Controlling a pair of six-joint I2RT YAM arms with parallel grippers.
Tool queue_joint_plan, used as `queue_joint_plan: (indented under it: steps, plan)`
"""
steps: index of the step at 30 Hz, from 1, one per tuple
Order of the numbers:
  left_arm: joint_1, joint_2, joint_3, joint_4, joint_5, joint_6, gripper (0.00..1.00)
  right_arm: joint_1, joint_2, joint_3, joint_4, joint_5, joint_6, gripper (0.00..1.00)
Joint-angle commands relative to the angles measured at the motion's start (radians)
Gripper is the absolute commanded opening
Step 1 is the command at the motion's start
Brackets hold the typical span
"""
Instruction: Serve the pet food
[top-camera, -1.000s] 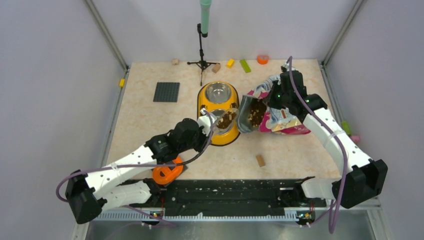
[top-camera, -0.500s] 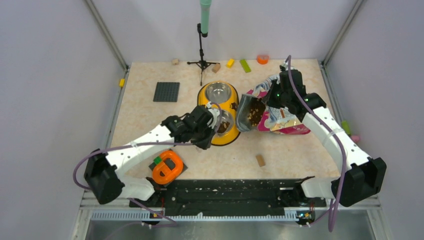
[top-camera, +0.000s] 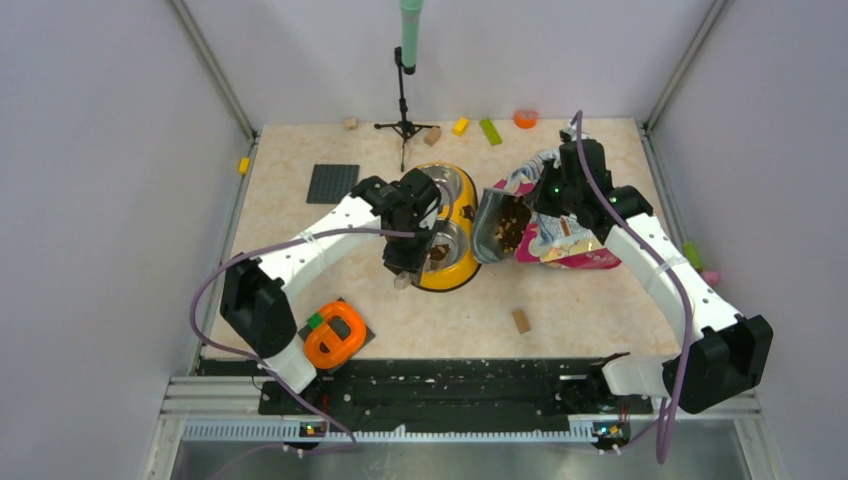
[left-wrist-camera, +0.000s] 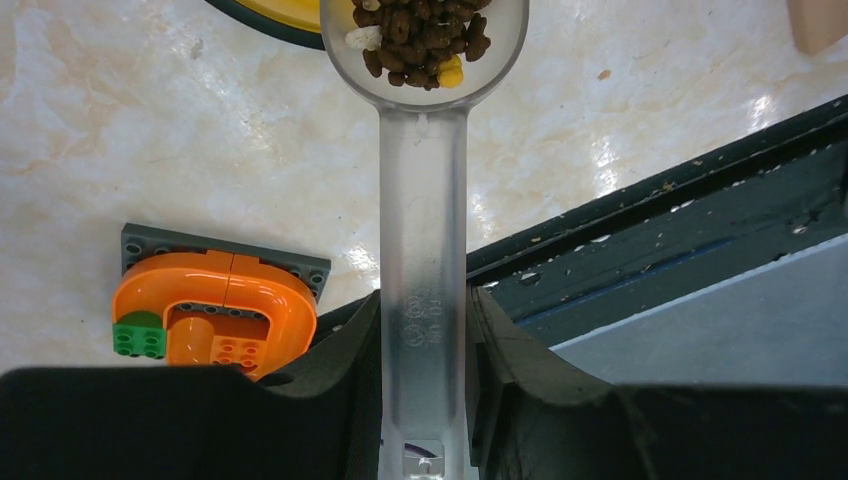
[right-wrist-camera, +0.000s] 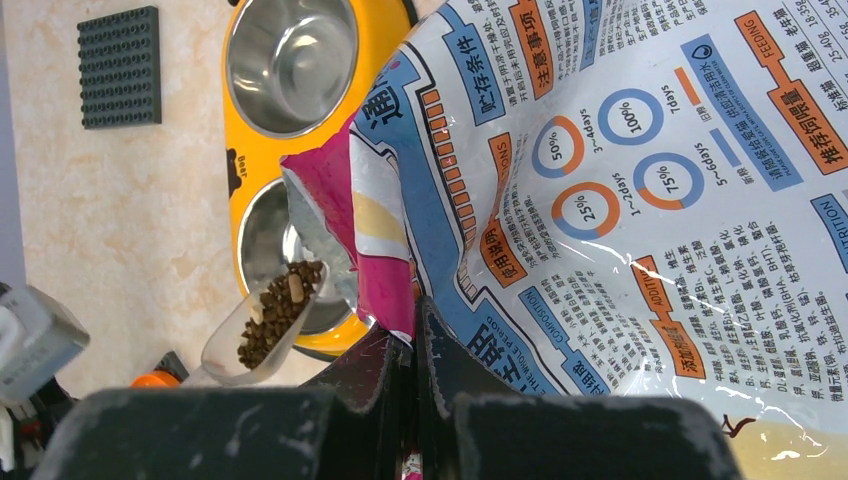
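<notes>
My left gripper (top-camera: 415, 262) (left-wrist-camera: 424, 300) is shut on the handle of a translucent scoop (left-wrist-camera: 424, 200). Its bowl, heaped with dark-brown pet food (left-wrist-camera: 420, 35) (top-camera: 437, 252), hangs over the near left rim of the yellow two-bowl feeder (top-camera: 466, 205). The feeder's far steel bowl (right-wrist-camera: 290, 65) is empty. To the right, my right gripper (top-camera: 545, 195) (right-wrist-camera: 415, 335) is shut on the edge of the pink, blue and white bag (top-camera: 565, 245) (right-wrist-camera: 620, 200). The bag's open mouth (top-camera: 510, 225) faces the feeder and shows more kibble inside.
A tan wooden block (top-camera: 520, 320) lies near the front. An orange brick piece on a grey plate (top-camera: 335, 335) sits front left, and a dark baseplate (top-camera: 332, 184) back left. A tripod stand (top-camera: 404, 125) and small bricks (top-camera: 490, 131) line the back. A black rail (top-camera: 450, 385) runs along the near edge.
My left arm has swung back and up from the front left. It carried the filled scoop from beside the bag's mouth to the near bowl's left rim. The right arm and bag stayed put.
</notes>
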Motion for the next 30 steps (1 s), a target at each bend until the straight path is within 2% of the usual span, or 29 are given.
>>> queue_joint_plan:
  steps: [1, 6, 18, 23, 30]
  plan:
    - [0.047, 0.046, 0.135, -0.122, 0.049, -0.056, 0.0, -0.011, -0.043, 0.058, 0.129, -0.03, 0.009, 0.0]
    - [0.08, 0.099, 0.177, -0.164, 0.203, -0.099, 0.0, -0.012, -0.051, 0.043, 0.139, -0.03, 0.014, 0.0]
    - [0.098, 0.135, 0.243, -0.222, 0.304, -0.195, 0.0, -0.013, -0.062, 0.01, 0.163, -0.069, 0.021, 0.0]
    - [0.109, 0.166, 0.324, -0.298, 0.262, -0.179, 0.0, -0.013, -0.06, 0.005, 0.171, -0.079, 0.016, 0.0]
    - [0.111, 0.191, 0.347, -0.339, 0.196, -0.18, 0.0, -0.013, -0.058, -0.005, 0.181, -0.096, 0.015, 0.0]
